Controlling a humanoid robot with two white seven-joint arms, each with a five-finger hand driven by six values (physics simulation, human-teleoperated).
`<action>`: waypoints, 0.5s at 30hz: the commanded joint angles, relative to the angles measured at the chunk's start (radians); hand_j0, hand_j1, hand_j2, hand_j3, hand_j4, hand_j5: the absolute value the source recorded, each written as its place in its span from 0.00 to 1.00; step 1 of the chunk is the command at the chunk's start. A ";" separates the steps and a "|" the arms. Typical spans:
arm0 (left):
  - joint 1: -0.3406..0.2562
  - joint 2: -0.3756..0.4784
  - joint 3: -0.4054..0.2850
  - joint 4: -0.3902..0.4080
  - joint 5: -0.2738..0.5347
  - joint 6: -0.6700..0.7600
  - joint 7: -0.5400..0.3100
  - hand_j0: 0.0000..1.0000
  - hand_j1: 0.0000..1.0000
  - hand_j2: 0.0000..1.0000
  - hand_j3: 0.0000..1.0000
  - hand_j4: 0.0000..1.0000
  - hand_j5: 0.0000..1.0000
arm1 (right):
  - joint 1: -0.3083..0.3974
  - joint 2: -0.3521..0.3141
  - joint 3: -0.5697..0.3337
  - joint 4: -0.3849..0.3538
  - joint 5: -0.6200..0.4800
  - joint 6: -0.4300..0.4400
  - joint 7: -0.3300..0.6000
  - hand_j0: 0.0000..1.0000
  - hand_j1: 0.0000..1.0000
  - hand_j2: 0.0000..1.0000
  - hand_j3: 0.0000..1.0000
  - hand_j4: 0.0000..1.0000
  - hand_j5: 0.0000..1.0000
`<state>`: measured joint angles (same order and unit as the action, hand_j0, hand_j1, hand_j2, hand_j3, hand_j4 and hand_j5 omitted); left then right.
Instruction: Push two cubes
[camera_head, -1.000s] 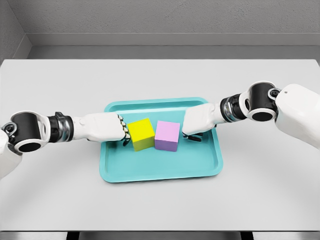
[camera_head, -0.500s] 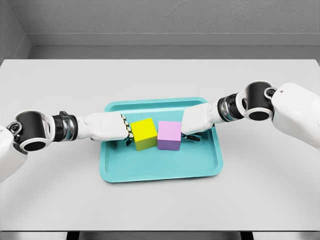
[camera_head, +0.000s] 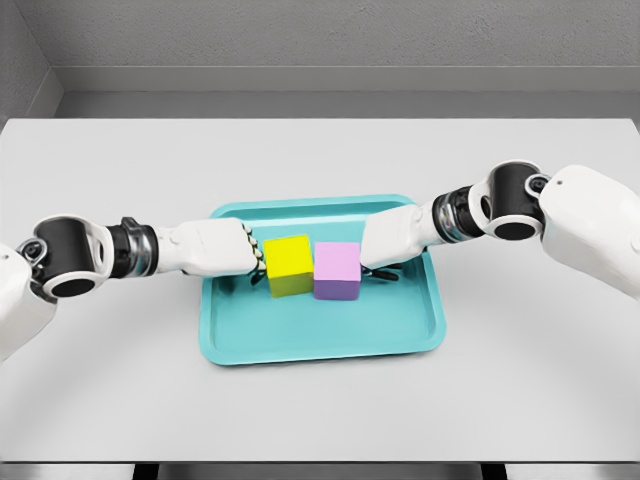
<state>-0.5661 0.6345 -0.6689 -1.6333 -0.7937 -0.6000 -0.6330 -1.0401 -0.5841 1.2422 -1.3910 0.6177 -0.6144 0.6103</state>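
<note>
1. left arm (camera_head: 110, 250) enters from the lower left edge; its shoulder shell is cut off by the frame.
2. left hand (camera_head: 215, 248) lies low over the left rim of the teal tray (camera_head: 320, 345), fingers curled with knuckles against the left face of the yellow cube (camera_head: 288, 266). it grips nothing, just presses side-on. fingertips are tucked under the hand, hard to make out.
3. yellow cube sits in the tray, left of centre, slightly rotated. its right edge touches the pink cube (camera_head: 336, 271) with no visible gap.
4. pink cube is in the tray just right of centre, its lower face a darker purple in shade.
5. right hand (camera_head: 392, 240) is against the pink cube's right side. only dark finger parts show beneath the palm, behind the cube, so i cannot tell how far its fingers are curled. no sign it holds anything.
6. right arm (camera_head: 520, 205) comes in from the right edge; the big white upper shell is cut off by the frame.
7. tray rests mid-table on the white table (camera_head: 320, 410). its back rim is partly hidden by the right hand.
8. grey wall (camera_head: 320, 40) behind the table's far edge.
</note>
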 joint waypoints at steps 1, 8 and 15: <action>-0.003 -0.007 -0.027 0.003 -0.010 -0.011 0.022 0.50 0.50 0.50 0.50 0.50 0.50 | -0.001 0.007 0.000 0.001 -0.013 0.004 0.001 0.16 0.16 0.16 0.16 0.16 0.16; -0.026 -0.007 -0.058 0.001 -0.016 -0.011 0.022 0.50 0.50 0.50 0.50 0.50 0.50 | -0.006 0.007 0.000 0.007 -0.007 0.004 0.001 0.16 0.16 0.16 0.16 0.16 0.16; -0.018 0.002 -0.049 -0.010 -0.012 -0.011 0.022 0.50 0.50 0.50 0.50 0.50 0.50 | -0.006 0.003 0.000 0.009 -0.006 0.004 0.001 0.16 0.16 0.16 0.16 0.16 0.16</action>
<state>-0.5845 0.6404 -0.7027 -1.6409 -0.8026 -0.5803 -0.6165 -1.0462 -0.5821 1.2448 -1.3827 0.6177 -0.6164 0.6109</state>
